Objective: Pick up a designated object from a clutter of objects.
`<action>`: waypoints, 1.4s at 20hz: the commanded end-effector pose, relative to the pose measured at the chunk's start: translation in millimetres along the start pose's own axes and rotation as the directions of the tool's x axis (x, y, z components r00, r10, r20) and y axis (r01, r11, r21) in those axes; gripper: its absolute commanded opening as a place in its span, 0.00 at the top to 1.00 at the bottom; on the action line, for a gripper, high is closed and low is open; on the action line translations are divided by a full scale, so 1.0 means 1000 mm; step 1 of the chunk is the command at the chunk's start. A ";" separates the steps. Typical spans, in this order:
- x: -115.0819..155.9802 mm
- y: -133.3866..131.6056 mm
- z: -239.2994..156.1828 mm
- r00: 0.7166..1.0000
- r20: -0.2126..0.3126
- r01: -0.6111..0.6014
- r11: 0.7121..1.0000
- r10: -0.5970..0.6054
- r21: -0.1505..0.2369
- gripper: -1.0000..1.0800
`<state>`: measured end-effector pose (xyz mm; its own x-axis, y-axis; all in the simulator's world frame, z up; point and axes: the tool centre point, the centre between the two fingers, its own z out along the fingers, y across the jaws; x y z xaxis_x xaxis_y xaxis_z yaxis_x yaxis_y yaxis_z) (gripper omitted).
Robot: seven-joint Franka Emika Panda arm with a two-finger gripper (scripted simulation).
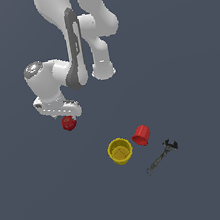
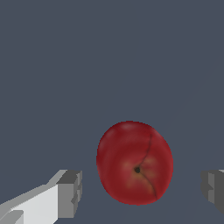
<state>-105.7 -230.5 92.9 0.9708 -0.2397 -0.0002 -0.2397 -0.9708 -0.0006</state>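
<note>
Right, arm's folded down low on the exterior view's left, wrist bent over, tool (image 1: 69,120) sitting directly above the red apple-like ball (image 1: 69,123). Wrist view: fingers (image 2: 70,192) spread wide, one each side of the ball (image 2: 134,162), clear gaps both sides, so tool's open, nothing gripped. Ball rests on the grey surface (image 1: 182,44), dimple facing up. Well apart, twd the exterior view's right: yellow cup (image 1: 120,151), red cup (image 1: 141,135) just beside it, wrench (image 1: 162,157) near those.

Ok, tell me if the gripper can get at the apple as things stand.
Probably yes: the gripper is open, its fingers flank the apple with gaps on both sides, nothing between.
</note>
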 end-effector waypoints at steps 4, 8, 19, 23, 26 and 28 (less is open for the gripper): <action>-0.001 0.000 0.020 1.000 0.001 -0.001 1.000 0.001 -0.001 0.04; -0.002 0.001 0.037 1.000 0.001 -0.001 1.000 0.001 -0.001 0.04; -0.002 0.001 0.047 1.000 0.000 -0.001 1.000 0.001 -0.001 1.00; -0.002 0.001 0.047 1.000 0.000 -0.001 1.000 0.001 -0.001 1.00; -0.002 0.001 0.046 1.000 -0.001 -0.002 1.000 0.002 -0.001 1.00; -0.002 0.000 0.044 1.000 -0.001 -0.002 1.000 0.002 -0.001 1.00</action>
<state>-108.4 -230.6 47.4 0.9702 -0.2424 -0.0008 -0.2424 -0.9702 -0.0002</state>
